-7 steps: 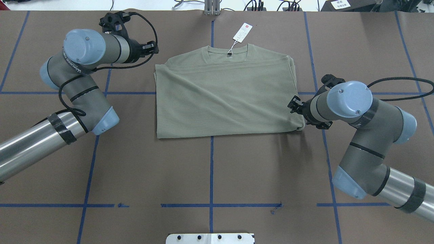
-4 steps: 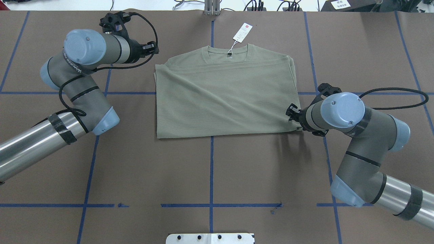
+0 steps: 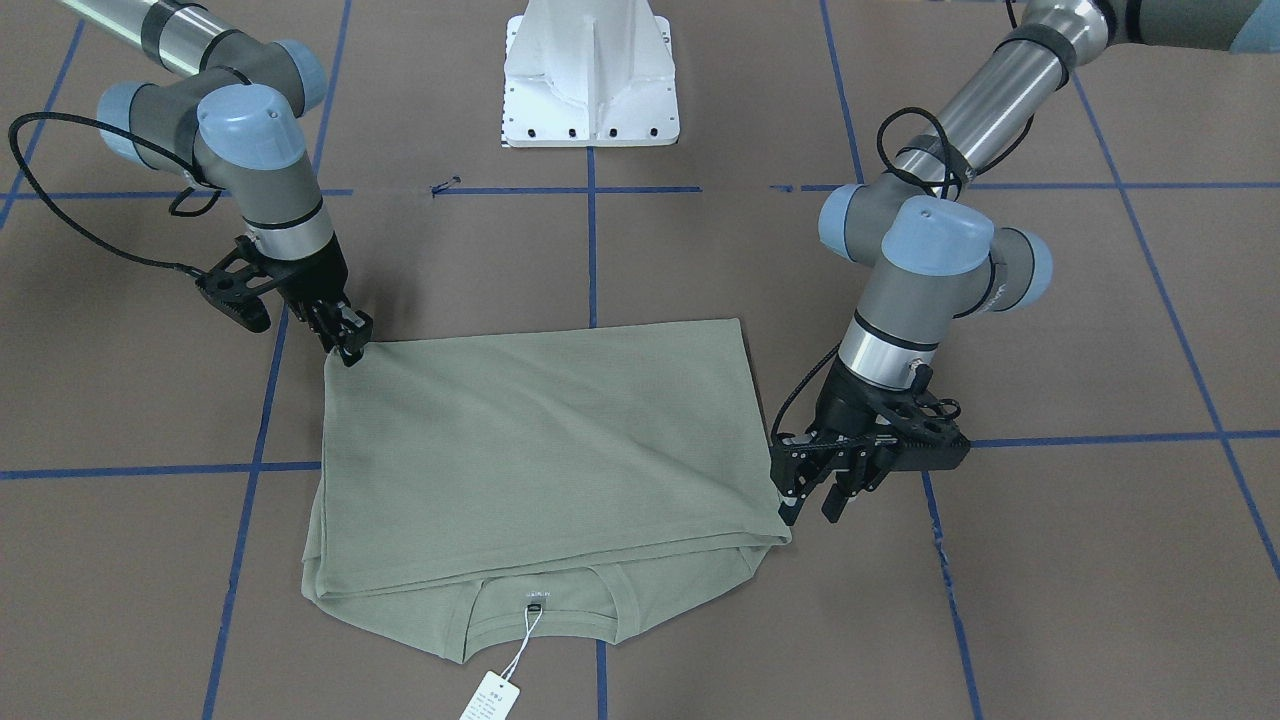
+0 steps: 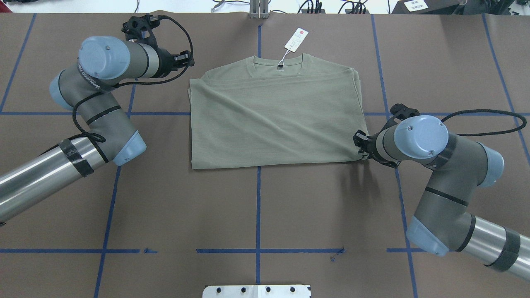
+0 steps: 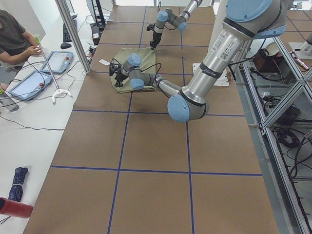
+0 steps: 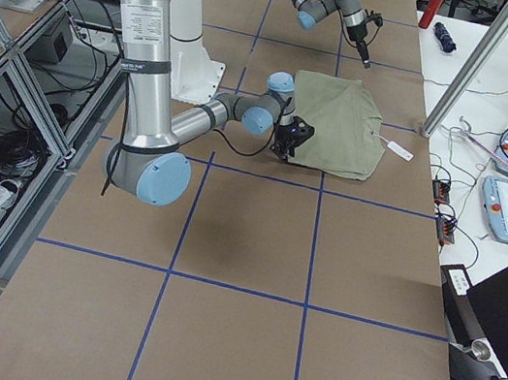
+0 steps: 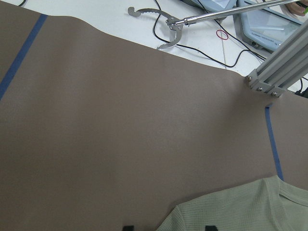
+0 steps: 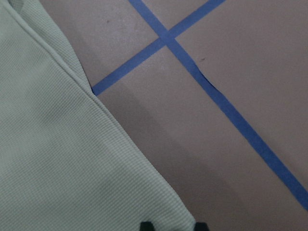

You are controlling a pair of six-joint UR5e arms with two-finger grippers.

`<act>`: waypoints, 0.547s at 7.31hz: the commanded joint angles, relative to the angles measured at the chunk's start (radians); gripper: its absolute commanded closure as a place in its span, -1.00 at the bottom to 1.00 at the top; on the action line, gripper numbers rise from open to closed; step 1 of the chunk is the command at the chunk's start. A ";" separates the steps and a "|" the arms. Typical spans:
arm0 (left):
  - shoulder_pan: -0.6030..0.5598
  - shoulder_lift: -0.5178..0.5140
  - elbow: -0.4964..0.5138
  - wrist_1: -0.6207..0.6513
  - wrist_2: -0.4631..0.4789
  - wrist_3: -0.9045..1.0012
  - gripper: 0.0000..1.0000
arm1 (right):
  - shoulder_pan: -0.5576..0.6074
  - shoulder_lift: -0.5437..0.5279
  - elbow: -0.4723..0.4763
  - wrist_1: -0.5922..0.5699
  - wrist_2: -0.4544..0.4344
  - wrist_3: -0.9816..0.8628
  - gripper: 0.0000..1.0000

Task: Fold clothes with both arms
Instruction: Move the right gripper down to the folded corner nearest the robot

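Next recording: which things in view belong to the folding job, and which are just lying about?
Job: green shirt, its hang tag, left tool, right tool.
Lying about: teach pendants, grabber stick, red cylinder, dark folded umbrella.

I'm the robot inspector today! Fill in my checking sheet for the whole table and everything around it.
Surface: brown table with blue tape lines.
Job's things: green shirt folded flat, collar away from the robot, hang tag lying beyond it.
Clutter: teach pendants, grabber stick, red cylinder, dark folded umbrella around the table.
End effectors: left end effector open beside the shirt's far shoulder; right end effector open, fingertips either side of the near corner.
Cables: black cable loops off each wrist, off the shirt.
Surroundings: white pedestal; person and tablets at a side table.
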 commanded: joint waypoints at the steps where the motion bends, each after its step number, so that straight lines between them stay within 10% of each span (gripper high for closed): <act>1: 0.002 -0.001 0.000 0.001 0.002 -0.003 -0.17 | 0.000 -0.033 0.034 0.000 0.002 -0.009 1.00; 4: 0.003 -0.001 -0.008 0.001 0.003 -0.004 -0.17 | -0.029 -0.108 0.144 0.000 0.010 0.000 1.00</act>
